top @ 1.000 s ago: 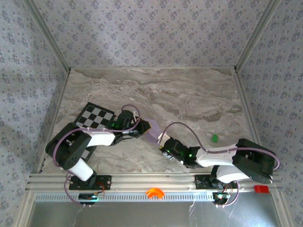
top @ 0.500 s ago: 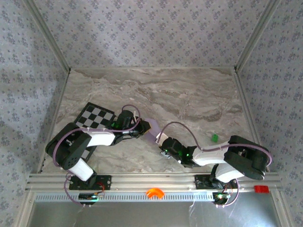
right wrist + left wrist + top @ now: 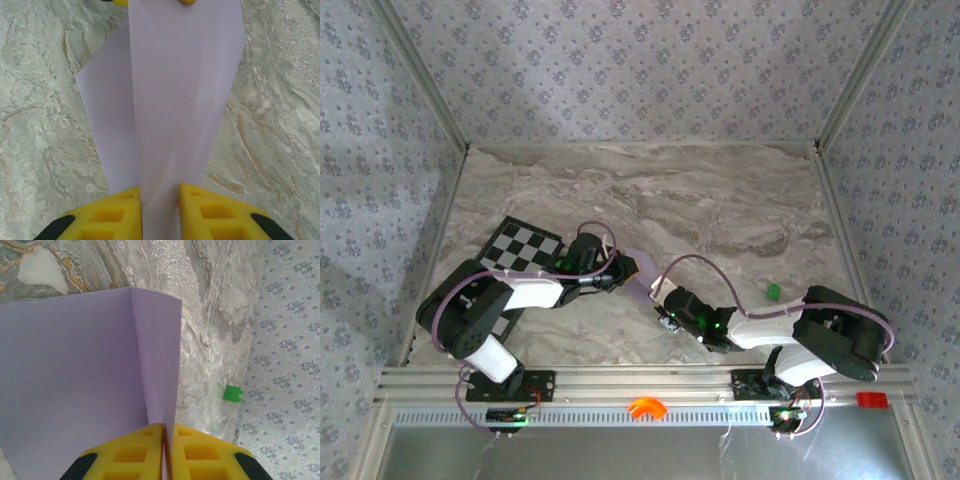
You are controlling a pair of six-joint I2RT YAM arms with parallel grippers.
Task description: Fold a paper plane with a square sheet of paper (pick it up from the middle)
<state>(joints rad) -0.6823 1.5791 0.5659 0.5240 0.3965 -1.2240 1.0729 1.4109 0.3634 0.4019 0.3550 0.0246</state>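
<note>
The square sheet of paper (image 3: 642,276), pale lilac and folded with a lengthwise crease, hangs between my two grippers just above the marble table. My left gripper (image 3: 628,268) is shut on one end; in the left wrist view its yellow fingers (image 3: 135,452) pinch the fold (image 3: 157,365) tight. My right gripper (image 3: 661,299) holds the other end. In the right wrist view the folded band (image 3: 180,100) fills the narrow gap between the right fingers (image 3: 115,210), and the right gripper (image 3: 160,197) is shut on it. The paper plane is still in the making.
A black-and-white checkerboard (image 3: 520,245) lies at the left behind my left arm. A tiny green block (image 3: 773,292) sits on the table at the right, also seen in the left wrist view (image 3: 232,393). Patterned walls close in the table's sides.
My right gripper's jaws have closed in on the paper, and the right arm has drawn a little to the left. The left gripper has kept its grip and place.
</note>
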